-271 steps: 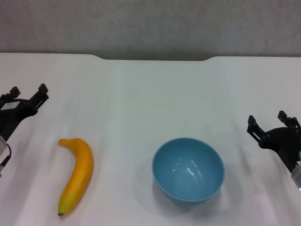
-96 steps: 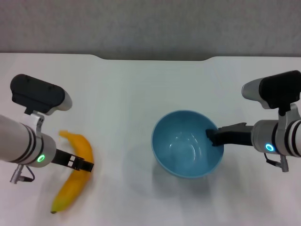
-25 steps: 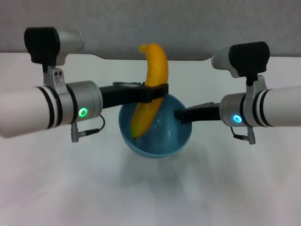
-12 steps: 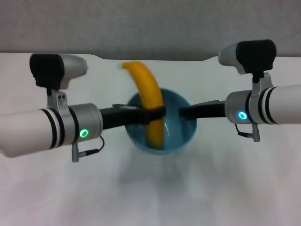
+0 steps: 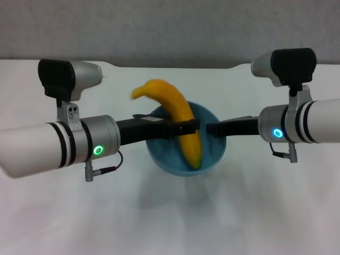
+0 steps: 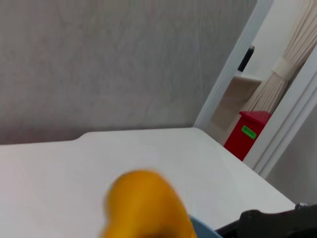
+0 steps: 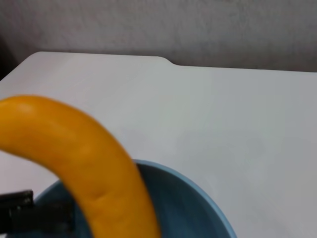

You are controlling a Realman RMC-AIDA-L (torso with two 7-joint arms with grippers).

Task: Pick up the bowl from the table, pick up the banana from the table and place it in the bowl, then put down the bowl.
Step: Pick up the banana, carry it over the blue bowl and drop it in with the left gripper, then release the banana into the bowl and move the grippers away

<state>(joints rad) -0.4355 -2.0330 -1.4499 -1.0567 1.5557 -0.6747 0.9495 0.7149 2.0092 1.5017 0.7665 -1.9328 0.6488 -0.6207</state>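
The light-blue bowl [image 5: 164, 158] hangs above the white table [image 5: 265, 212], its shadow on the top below it. My right gripper [image 5: 213, 129] is shut on the bowl's right rim. My left gripper [image 5: 186, 128] reaches in from the left and is opening around the middle of the yellow-orange banana [image 5: 175, 106]. The banana is tilted, its lower end inside the bowl and its upper end sticking out over the far-left rim. The right wrist view shows the banana [image 7: 89, 158] arching over the bowl's rim [image 7: 198, 193]. The left wrist view shows the banana [image 6: 143, 203] close up.
The table's far edge has a shallow notch [image 5: 175, 66] in front of a grey wall. In the left wrist view a red bin [image 6: 247, 133] and a curtain [image 6: 297, 59] stand beyond the table's corner.
The banana has swung to a flatter tilt and its lower end has gone deeper into the bowl. Both arms and the bowl have shifted slightly to the right.
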